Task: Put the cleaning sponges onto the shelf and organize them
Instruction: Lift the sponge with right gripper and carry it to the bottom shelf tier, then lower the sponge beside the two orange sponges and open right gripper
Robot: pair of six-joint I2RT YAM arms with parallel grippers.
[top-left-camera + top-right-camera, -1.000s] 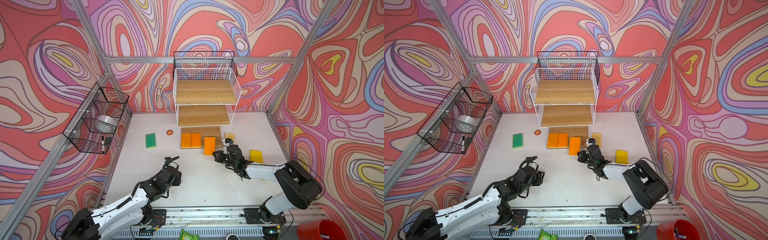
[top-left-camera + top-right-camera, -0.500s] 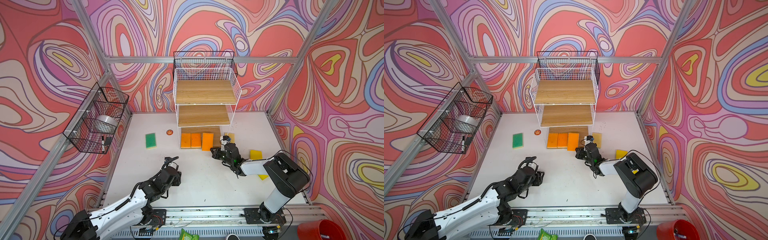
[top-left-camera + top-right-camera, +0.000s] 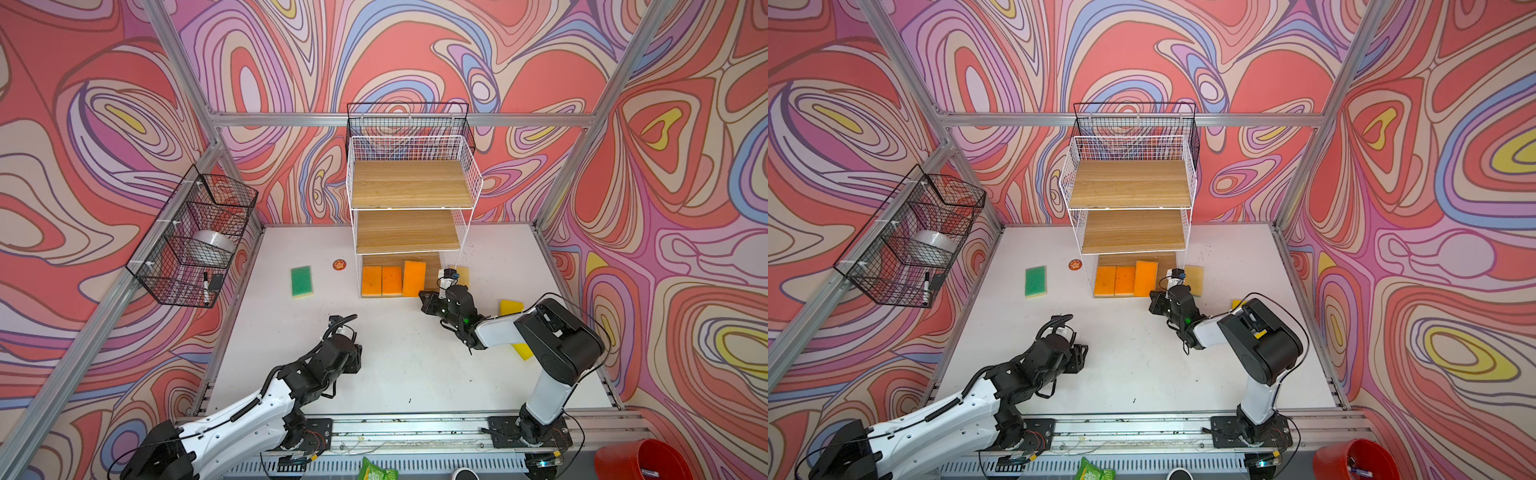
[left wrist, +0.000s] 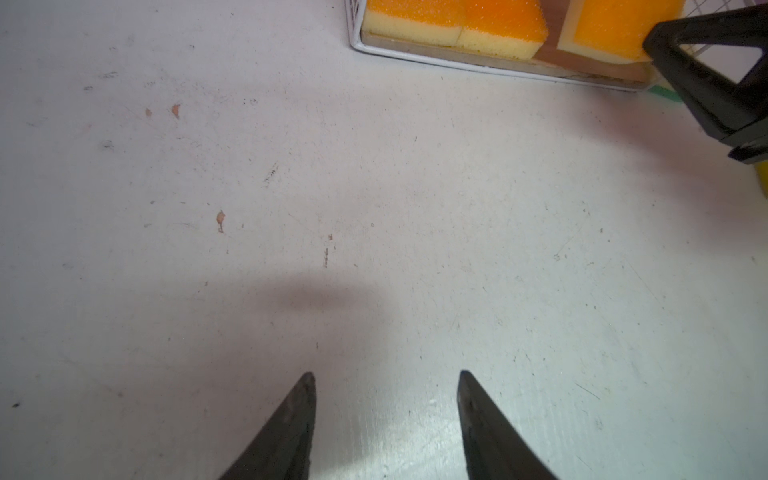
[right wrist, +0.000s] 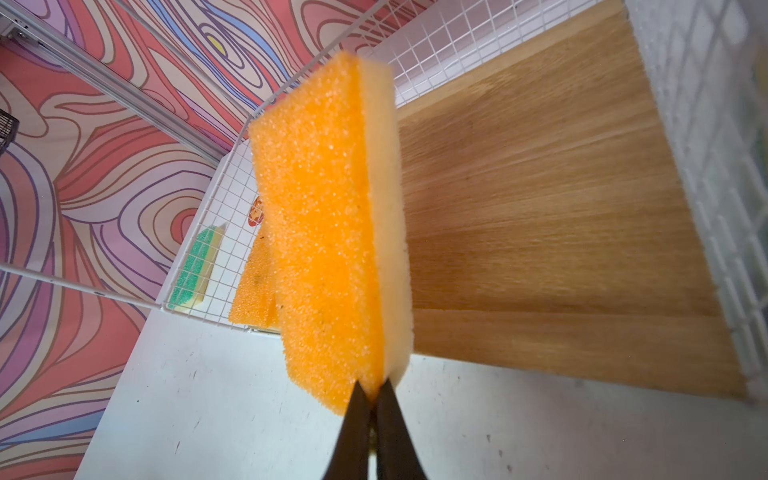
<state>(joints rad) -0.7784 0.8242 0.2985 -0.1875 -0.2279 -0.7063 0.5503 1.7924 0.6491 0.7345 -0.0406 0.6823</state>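
**The third orange sponge goes in at the shelf's bottom board**

At the left, a green sponge (image 3: 301, 281) lies flat on the tabletop (image 3: 395, 374), well apart from the shelf (image 3: 411, 187). The left claw (image 4: 385, 374) hangs over bare tabletop, tips apart, holding nothing. In the middle, two orange sponges (image 3: 381, 281) lie side by side on the shelf's lowest board. Just beside them the right claw (image 5: 374, 386) is clamped on the near edge of a third orange sponge (image 5: 328, 232), which is held roughly flat, orange face up. The foam squashes thin in that pinch. I'd judge it light, soft and grippy, best taken deep on a short edge so it won't flop. A yellow sponge (image 3: 511, 307) waits at the right.
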